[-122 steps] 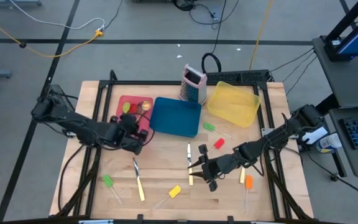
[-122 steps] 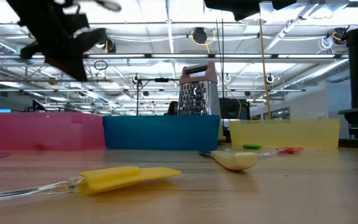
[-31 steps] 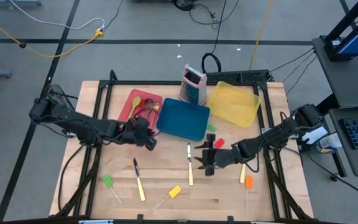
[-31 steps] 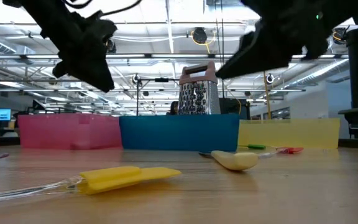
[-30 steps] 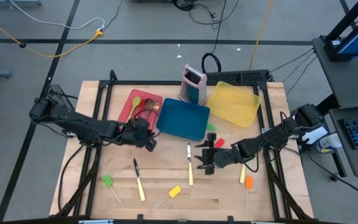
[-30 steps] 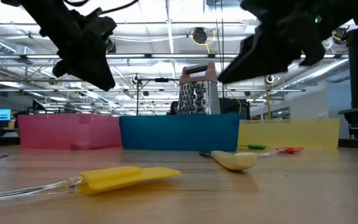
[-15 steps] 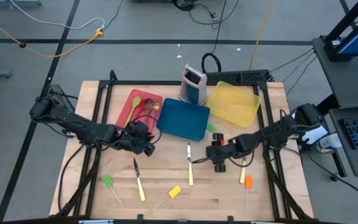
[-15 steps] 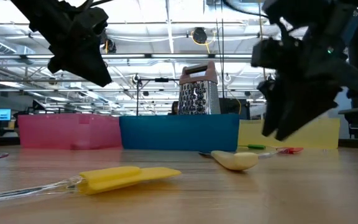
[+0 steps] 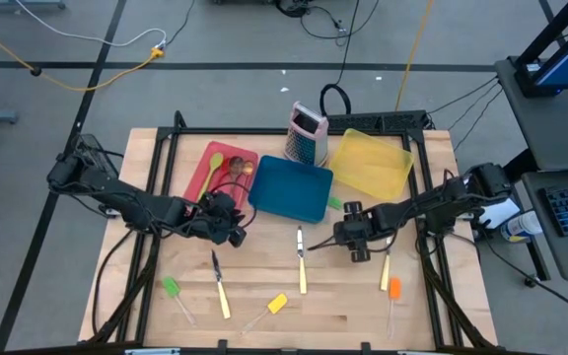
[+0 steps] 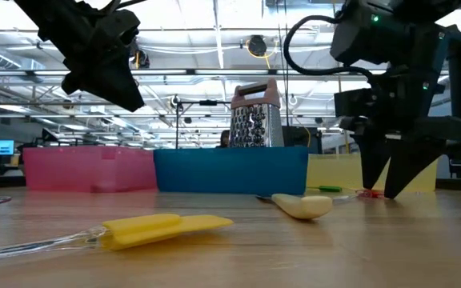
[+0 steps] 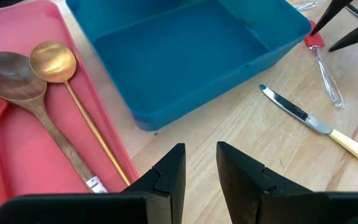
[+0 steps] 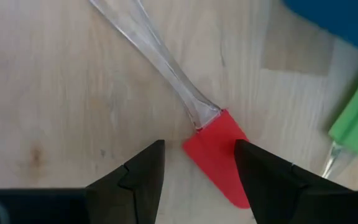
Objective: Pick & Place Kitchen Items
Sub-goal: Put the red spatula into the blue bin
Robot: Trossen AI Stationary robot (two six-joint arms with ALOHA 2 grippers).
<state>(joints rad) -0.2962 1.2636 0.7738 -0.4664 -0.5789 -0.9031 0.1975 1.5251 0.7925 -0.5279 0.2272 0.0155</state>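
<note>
A red spatula (image 12: 219, 152) with a clear handle (image 12: 160, 56) lies flat on the wooden table just in front of the blue tray (image 9: 289, 187). My right gripper (image 12: 197, 168) points steeply down over it, open, one finger on each side of the red head where it joins the handle. In the low view its fingertips (image 10: 378, 190) reach down to the table top. My left gripper (image 11: 201, 168) hovers by the near edge of the red tray (image 9: 205, 168), slightly open, with nothing between its fingers. Four utensils (image 11: 48, 81) lie in the red tray.
A green spatula (image 12: 353, 124) lies close beside the red one. Pale-handled knives (image 9: 301, 258) (image 9: 218, 281), a green (image 9: 171, 288), a yellow (image 9: 276, 304) and an orange spatula (image 9: 393, 289) lie toward the near edge. The grater (image 9: 307, 133) and yellow tray (image 9: 371, 163) stand at the back.
My right gripper has swung toward the table's far right, tipped from a shallow slant to pointing steeply down, and sunk over the red spatula, staying open.
</note>
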